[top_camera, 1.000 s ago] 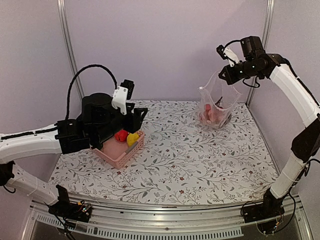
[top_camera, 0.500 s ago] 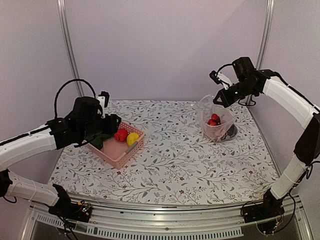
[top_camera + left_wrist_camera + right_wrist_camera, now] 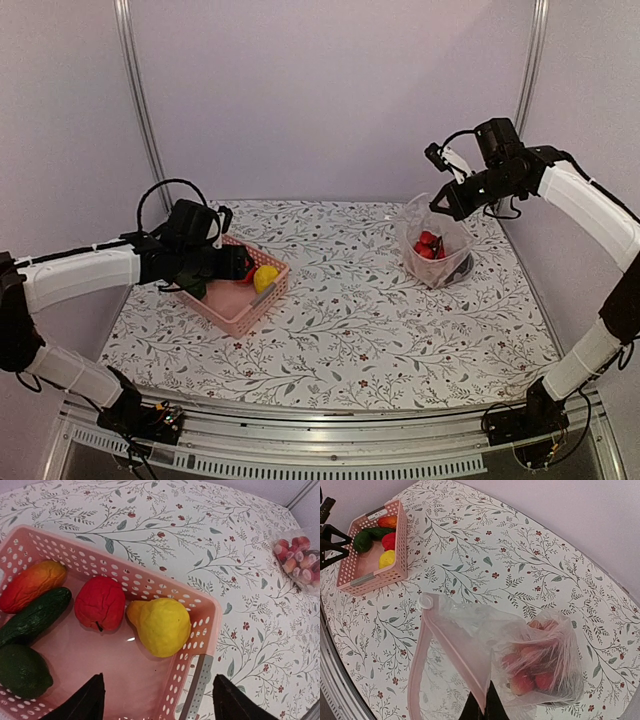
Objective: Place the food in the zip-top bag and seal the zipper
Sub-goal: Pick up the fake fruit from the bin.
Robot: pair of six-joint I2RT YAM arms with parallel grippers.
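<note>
Floral-printed cloth covers the surface point(image 3: 360, 310), with a pale wall behind. At the left stands a pink latticed basket point(image 3: 200, 630). The left gripper point(image 3: 160, 702) hovers over the basket's near end, its fingers point(image 3: 90, 700) spread wide and holding nothing. Inside lie a yellow piece point(image 3: 157, 625), a red piece point(image 3: 100, 602), an orange-red piece point(image 3: 30, 585), a dark green cucumber point(image 3: 32, 617) and a round green piece point(image 3: 20, 672). At the far right, the right gripper point(image 3: 482, 705) is pinched on the mouth edge of the zip-top bag point(image 3: 470, 640), beside its pinkish zipper point(image 3: 417, 670). The bag hangs open, its bottom on the surface. A bunch of red-yellow balls point(image 3: 535, 677) sits inside the bag.
</note>
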